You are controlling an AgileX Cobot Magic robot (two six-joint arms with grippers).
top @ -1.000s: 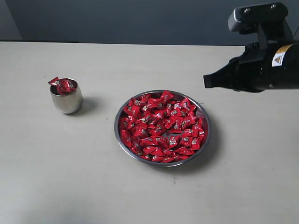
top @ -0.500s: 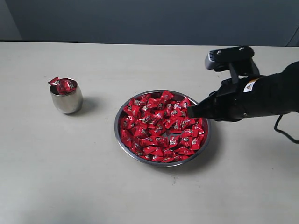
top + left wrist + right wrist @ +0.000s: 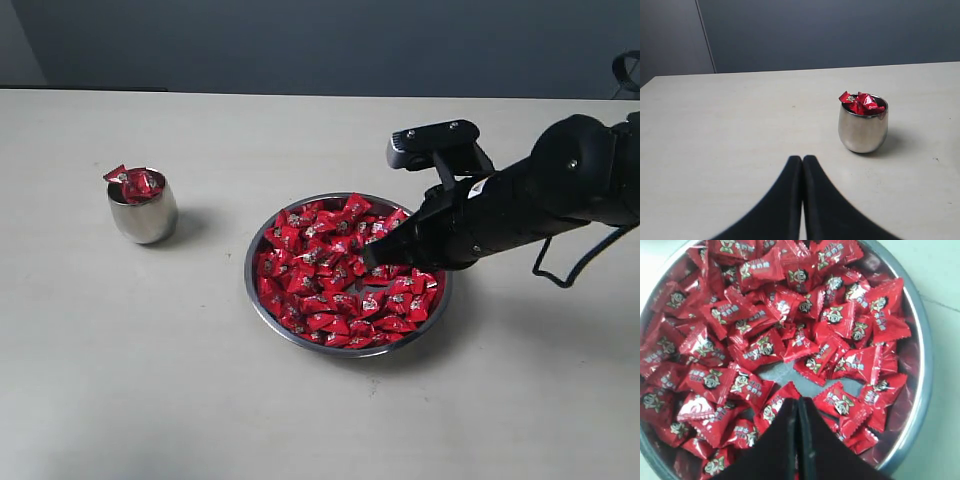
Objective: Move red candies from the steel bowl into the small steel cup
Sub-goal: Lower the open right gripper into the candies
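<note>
Tabletop (image 3: 150, 380) check: your right gripper (image 3: 369, 258), jaws closed and empty, hangs directly over the red candies (image 3: 320, 272) in the steel bowl (image 3: 248, 278).

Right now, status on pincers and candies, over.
Right pincer shut, tip at red candies in steel bowl. Left pincer shut, short of small steel cup. Nothing between bowl and cup.

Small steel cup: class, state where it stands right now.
In the exterior view the small steel cup stands upright on the left of the table, apart from the steel bowl to its right, with red candies heaped at its mouth.
</note>
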